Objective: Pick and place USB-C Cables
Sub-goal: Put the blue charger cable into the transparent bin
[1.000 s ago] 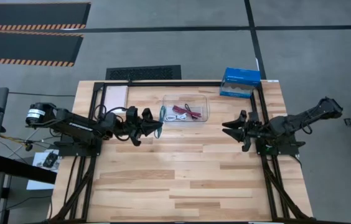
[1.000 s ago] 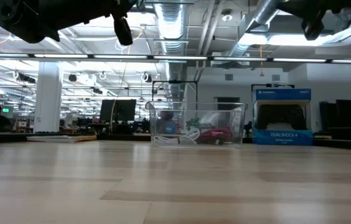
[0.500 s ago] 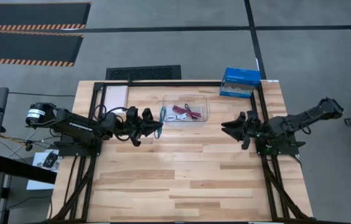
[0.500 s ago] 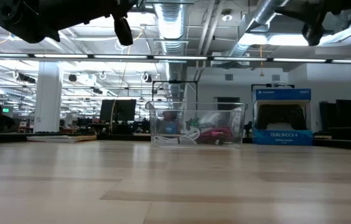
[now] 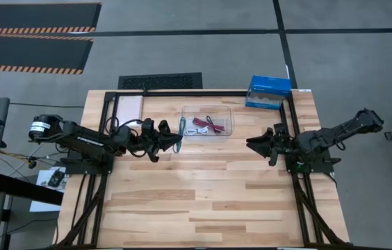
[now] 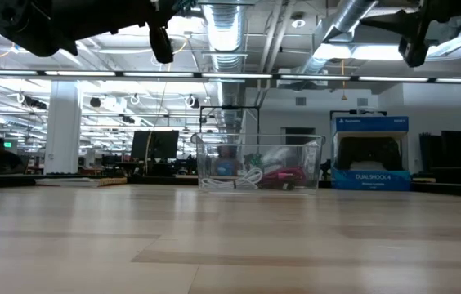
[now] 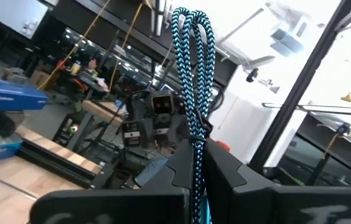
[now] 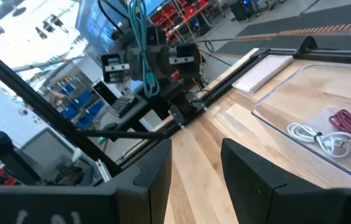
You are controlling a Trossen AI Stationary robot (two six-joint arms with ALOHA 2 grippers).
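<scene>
Blue box (image 6: 370, 153) at the bench's (image 5: 210, 187) far right corner reads "DUALSHOCK 4"; left tool (image 5: 176, 141) grips the teal cable (image 7: 193, 74) beside the clear bin (image 5: 207, 121); right tool (image 5: 257, 144) open; near half bare.

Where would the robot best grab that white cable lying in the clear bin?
Probably at the middle of the white cable, where its loops bunch together, coming straight down through the open top of the clear bin, whose walls block any sideways approach. The fingers would need to stay clear of the dark red cable lying right beside it.
</scene>
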